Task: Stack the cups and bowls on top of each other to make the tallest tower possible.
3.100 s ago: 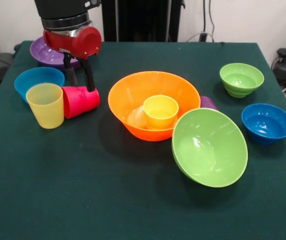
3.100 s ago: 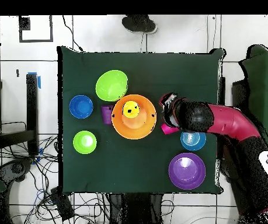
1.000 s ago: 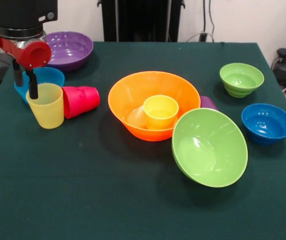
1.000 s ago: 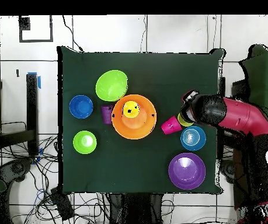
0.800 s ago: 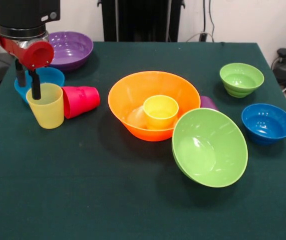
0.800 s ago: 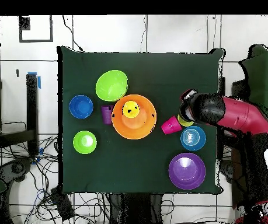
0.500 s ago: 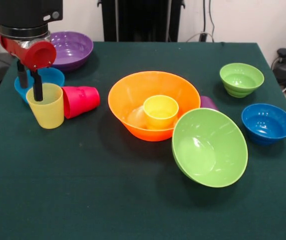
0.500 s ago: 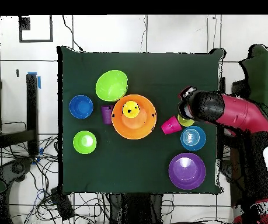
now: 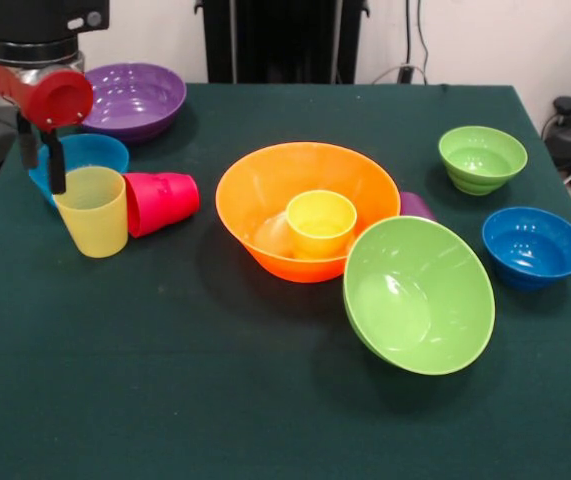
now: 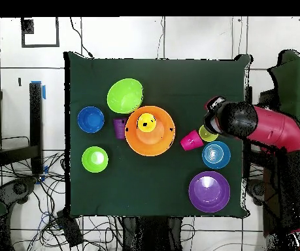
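Note:
My gripper (image 9: 42, 178) hangs open and holds nothing, just left of the rim of the upright pale yellow cup (image 9: 92, 210), in front of a small blue bowl (image 9: 85, 153). A red-pink cup (image 9: 161, 202) lies on its side against the yellow one. The large orange bowl (image 9: 305, 200) holds a yellow-orange cup (image 9: 320, 222) upright inside it. A purple cup (image 9: 415, 205) peeks out behind that bowl. The large lime green bowl (image 9: 420, 293) leans tilted against the orange bowl. From overhead, the arm (image 10: 234, 121) covers the spot beside the pale yellow cup (image 10: 208, 134).
A large purple bowl (image 9: 130, 97) sits at the far left corner. At the right stand a small lime green bowl (image 9: 482, 157) and a small blue bowl (image 9: 533, 245). The dark green table (image 9: 215, 400) has its left edge close to the gripper.
In the front view the gripper has shifted left and slightly up; its finger that reached down at the pale yellow cup's mouth now stands outside the rim. No cup or bowl has moved.

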Motion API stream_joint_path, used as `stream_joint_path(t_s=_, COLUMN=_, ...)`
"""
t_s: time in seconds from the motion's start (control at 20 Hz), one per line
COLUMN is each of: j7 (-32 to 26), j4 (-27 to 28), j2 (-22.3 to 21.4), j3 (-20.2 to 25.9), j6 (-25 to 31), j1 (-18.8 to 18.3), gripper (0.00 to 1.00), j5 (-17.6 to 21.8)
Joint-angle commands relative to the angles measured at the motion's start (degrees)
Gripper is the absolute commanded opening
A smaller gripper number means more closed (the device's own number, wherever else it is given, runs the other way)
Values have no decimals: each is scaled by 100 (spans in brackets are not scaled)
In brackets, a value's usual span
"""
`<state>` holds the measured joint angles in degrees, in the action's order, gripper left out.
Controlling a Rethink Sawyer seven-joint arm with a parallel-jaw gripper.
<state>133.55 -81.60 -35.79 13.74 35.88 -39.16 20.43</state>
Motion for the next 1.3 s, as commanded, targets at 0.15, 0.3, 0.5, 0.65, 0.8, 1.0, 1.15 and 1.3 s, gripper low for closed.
stream_joint_path(t_s=0.15, j7=-550, j4=-751, j2=-96, j3=30, j6=200, j1=-168, gripper=100, j5=177)
stream_joint_path(t_s=0.3, j7=-496, j4=-887, j2=-99, j3=45, j6=78, j1=-195, gripper=100, j5=215)
stream_joint_path(t_s=0.5, j7=-500, j4=-976, j2=-25, j3=111, j6=-70, j1=-265, gripper=100, j5=267)
stream_joint_path(t_s=0.65, j7=-421, j4=-1020, j2=44, j3=128, j6=-195, j1=-270, gripper=100, j5=289)
stream_joint_path(t_s=0.8, j7=-329, j4=-1112, j2=31, j3=122, j6=-301, j1=-239, gripper=100, j5=303)
stream_joint_path(t_s=1.0, j7=-236, j4=-1105, j2=72, j3=117, j6=-353, j1=-198, gripper=100, j5=294)
stream_joint_path(t_s=1.15, j7=-237, j4=-1061, j2=84, j3=127, j6=-355, j1=-207, gripper=100, j5=286)
stream_joint_path(t_s=1.3, j7=-242, j4=-1050, j2=115, j3=132, j6=-406, j1=-219, gripper=100, j5=307)
